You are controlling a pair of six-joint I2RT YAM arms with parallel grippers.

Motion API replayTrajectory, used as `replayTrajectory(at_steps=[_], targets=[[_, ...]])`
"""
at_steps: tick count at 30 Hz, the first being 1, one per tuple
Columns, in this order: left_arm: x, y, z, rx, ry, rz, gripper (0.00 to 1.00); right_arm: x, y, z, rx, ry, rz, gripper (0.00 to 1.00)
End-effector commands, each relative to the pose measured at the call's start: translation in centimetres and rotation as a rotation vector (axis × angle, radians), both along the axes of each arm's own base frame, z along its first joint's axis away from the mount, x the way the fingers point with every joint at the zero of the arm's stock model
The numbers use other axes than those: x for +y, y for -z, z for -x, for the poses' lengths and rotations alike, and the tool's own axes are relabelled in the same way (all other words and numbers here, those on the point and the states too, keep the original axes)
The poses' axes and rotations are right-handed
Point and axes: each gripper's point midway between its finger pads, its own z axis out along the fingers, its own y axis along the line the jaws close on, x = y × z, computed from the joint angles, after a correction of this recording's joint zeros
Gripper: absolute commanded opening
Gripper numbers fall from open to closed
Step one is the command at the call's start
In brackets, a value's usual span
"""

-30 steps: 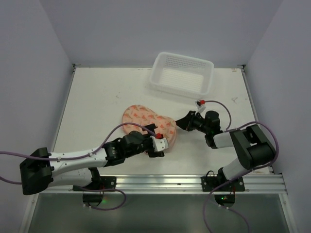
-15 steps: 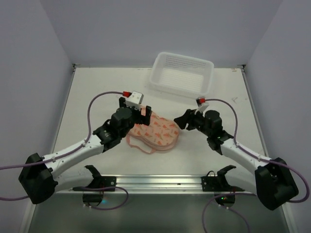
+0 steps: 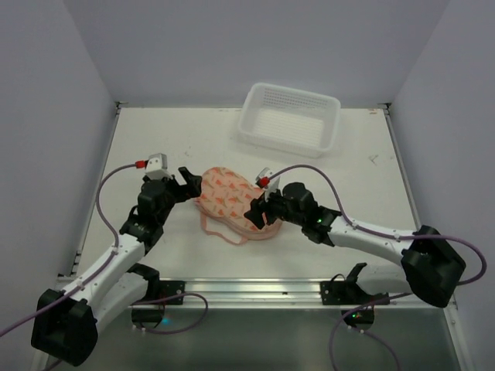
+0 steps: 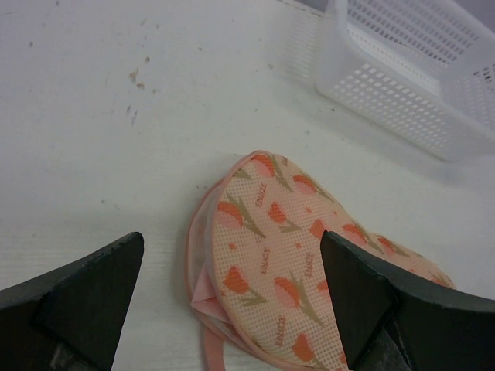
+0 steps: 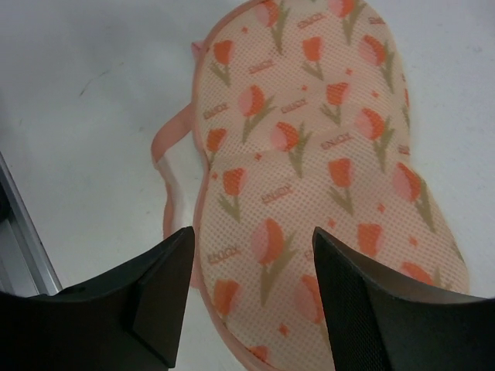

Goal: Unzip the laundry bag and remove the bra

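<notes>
The laundry bag (image 3: 230, 201) is lying flat mid-table (image 3: 155, 139), nearer than the white basket (image 3: 290, 117), while the left gripper (image 3: 190, 182) is gaping empty at its left end and the right gripper (image 3: 257, 210) is hovering, released, over its right lobe.

Peach laundry bag (image 5: 325, 178) with orange flowers on white worktop (image 5: 85, 85), pink strap (image 5: 165, 166) beside it, right tool (image 5: 254, 255) fingers spread apart

We see a lab cell: plain panels (image 3: 46, 116) wall a white desk (image 3: 155, 139), robot arms (image 3: 371, 236) bolted to a rail (image 3: 255, 290).
</notes>
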Motion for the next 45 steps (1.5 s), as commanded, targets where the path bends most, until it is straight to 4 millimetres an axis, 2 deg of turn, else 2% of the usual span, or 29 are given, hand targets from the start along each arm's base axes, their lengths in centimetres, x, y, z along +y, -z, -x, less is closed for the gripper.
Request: replayTrajectory(at_steps=[1,3,12,17,20,28,33,35,36,37,39,40,45], targets=[[0.0,-2.7,-0.1,-0.082,-0.018,0.081,1.00,2.2,-0.2,-0.1,-0.084,-0.046,0.110,0.65],[1.0,-3.4,0.1,-0.111,-0.062,0.071,1.00,2.6,1.1,-0.3,-0.085,-0.026,0.187,0.65],[3.6,-5.5,1.6,-0.234,-0.169,0.084,1.00,3.9,2.2,0.7,-0.115,-0.024,0.282,0.65],[3.2,-5.0,1.2,-0.208,-0.153,0.073,1.00,4.9,2.8,1.7,-0.165,-0.045,0.343,0.64],[2.8,-4.0,0.8,-0.170,-0.138,0.055,1.00,5.1,3.1,2.0,-0.165,-0.045,0.352,0.64],[2.7,-3.8,0.7,-0.172,-0.136,0.058,1.00,4.9,4.3,1.7,-0.170,-0.014,0.394,0.60],[2.5,-3.7,0.6,-0.171,-0.122,0.051,1.00,5.0,4.1,1.1,-0.180,0.022,0.405,0.59],[2.5,-3.6,0.5,-0.161,-0.121,0.045,1.00,4.9,4.2,1.0,-0.178,0.031,0.410,0.53],[2.5,-3.6,0.5,-0.158,-0.121,0.044,1.00,4.9,4.1,0.8,-0.179,0.040,0.409,0.46],[2.4,-3.5,0.5,-0.155,-0.121,0.043,1.00,4.9,3.8,0.7,-0.186,0.048,0.409,0.29],[2.5,-3.5,0.5,-0.155,-0.124,0.042,1.00,4.7,3.7,0.6,-0.190,0.058,0.405,0.13],[2.6,-3.5,0.5,-0.156,-0.127,0.042,1.00,4.8,3.2,0.6,-0.195,0.058,0.392,0.00],[2.7,-3.5,0.5,-0.158,-0.133,0.041,1.00,5.2,2.0,0.9,-0.171,0.067,0.332,0.00]])
